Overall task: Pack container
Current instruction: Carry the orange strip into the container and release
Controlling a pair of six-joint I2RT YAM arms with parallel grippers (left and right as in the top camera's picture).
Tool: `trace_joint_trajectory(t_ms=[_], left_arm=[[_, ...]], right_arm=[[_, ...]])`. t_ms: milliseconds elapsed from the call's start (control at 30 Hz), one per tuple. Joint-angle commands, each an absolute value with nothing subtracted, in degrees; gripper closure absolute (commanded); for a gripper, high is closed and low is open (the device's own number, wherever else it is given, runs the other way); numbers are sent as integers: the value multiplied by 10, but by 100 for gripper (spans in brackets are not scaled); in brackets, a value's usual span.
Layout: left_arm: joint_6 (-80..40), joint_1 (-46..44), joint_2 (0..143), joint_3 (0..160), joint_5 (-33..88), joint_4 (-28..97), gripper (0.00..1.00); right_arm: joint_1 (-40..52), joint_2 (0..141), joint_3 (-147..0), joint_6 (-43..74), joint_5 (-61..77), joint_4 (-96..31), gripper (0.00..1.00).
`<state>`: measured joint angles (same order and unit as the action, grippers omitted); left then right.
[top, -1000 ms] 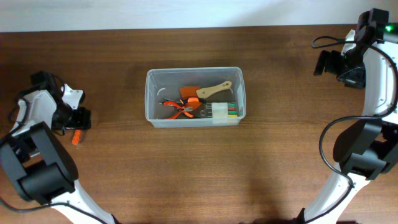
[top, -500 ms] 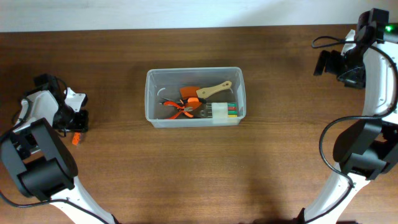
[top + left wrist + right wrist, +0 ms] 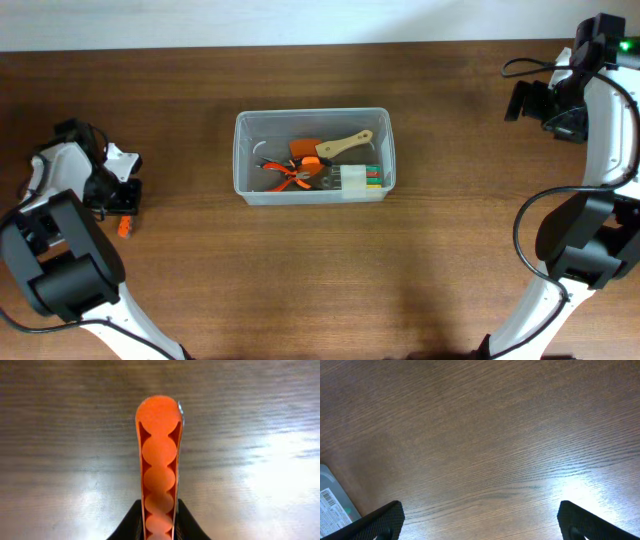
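— What do we have in our left gripper (image 3: 159, 512)?
— It's pinching the orange tool handle (image 3: 159, 455). The container (image 3: 312, 112) sits well off to its right, and our right gripper (image 3: 480, 519) is spread and empty.
— The container looks like thin plastic, probably light and flexible. We'd take it by the rim.

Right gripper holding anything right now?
No, the right wrist view shows the right gripper open, its fingers wide apart with only bare table between them.

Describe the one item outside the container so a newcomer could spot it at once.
From the clear container mid-table, look far left to the left gripper. Its black fingers flank a slim orange handle, the only tool outside the container, moulded with a row of round discs.
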<state>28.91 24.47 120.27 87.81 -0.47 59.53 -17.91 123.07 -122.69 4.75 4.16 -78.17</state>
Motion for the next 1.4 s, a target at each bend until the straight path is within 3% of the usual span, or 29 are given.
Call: trace_joint_trajectory(t_ms=[0,167,333,667,1067,1167,1200,1233,1367], left_arm=[[296,230,1202,990,-4,642,98],[296,170,1202,1207,24,769,98],[320,47,1202,1383,54,823,98],[539,-168,1259,1355,52,835,98],[615,-221,1404,1339,-22,788,96],[614,-219,1409,1339,-56,770,85],[614,-219,1406,1340,-82,765,59],[611,-219,1404,1341,-94,765,1],[556,-220,1373,1342,-103,772,1]], right_arm=[[-176,1232,-1224,54,45,-782,2],[-176,1232,-1224,54,45,-782,2],[-176,1232,-1224,54,45,-782,2],[-176,1232,-1224,54,45,-782,1],[-176,1232,-1224,54,45,-781,2],[-176,1232,-1224,54,45,-782,2],[-176,1232,-1224,54,45,-782,2],[-176,1232,-1224,54,45,-781,2],[-176,1232,-1224,54,45,-782,2]])
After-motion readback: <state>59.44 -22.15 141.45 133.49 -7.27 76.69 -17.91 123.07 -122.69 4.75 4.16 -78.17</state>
